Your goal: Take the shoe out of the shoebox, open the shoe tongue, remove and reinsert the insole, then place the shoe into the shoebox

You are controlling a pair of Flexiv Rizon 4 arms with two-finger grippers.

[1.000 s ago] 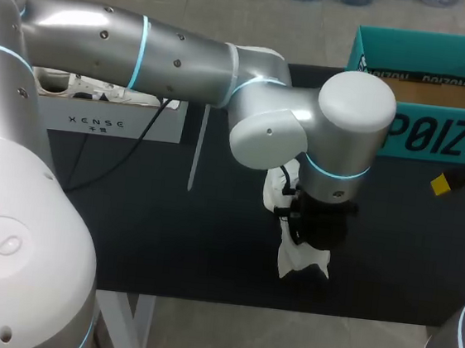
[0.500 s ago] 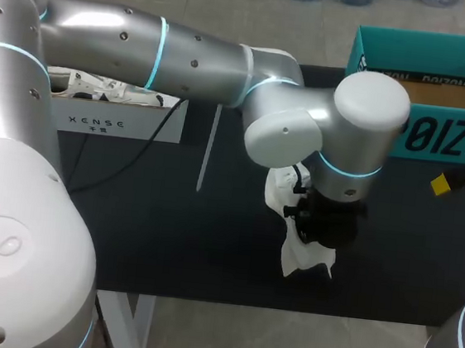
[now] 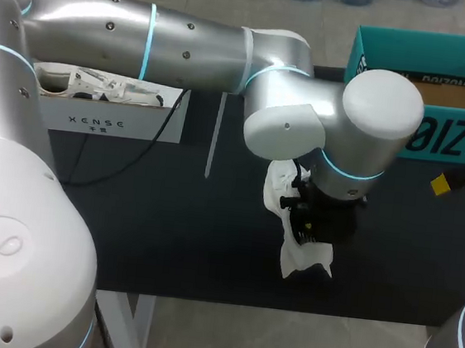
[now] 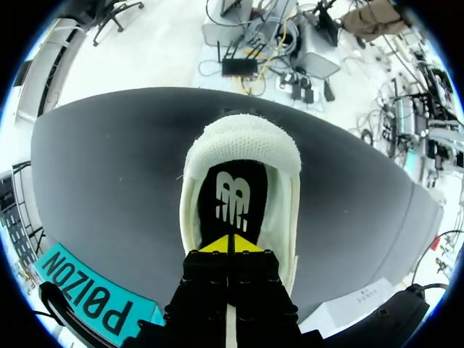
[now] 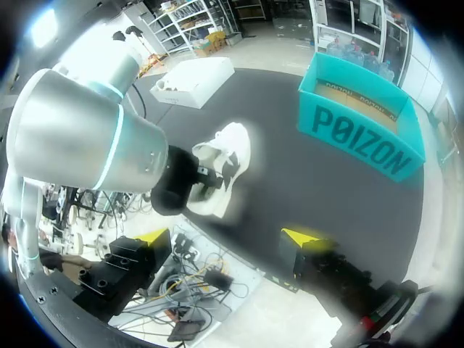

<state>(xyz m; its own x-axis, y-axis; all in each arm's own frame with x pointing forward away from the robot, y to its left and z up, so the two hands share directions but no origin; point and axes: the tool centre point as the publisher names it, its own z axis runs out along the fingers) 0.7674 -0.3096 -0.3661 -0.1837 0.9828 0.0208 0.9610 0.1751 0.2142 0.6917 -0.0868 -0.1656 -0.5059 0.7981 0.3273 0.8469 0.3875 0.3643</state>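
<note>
Here: left pincer (image 4: 230, 245) pressed together inside shoe (image 4: 243, 141), wrist (image 3: 362, 129) covering it; right pincer (image 5: 228, 238) spread; shoebox (image 3: 445, 55) apart.

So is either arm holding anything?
The left gripper is shut, tips at the insole inside the shoe; a pinch cannot be told. The right gripper holds nothing.

Head view: you looked from above and behind, down onto the table (image 3: 168, 234), at middle range.
Left wrist view: you looked down along the left gripper (image 4: 232, 245), very close over the shoe (image 4: 243, 145).
Right wrist view: you looked from well back, near the table's edge, across it.
Shared by all three: shoe, shoebox (image 5: 359, 134), table top.
</note>
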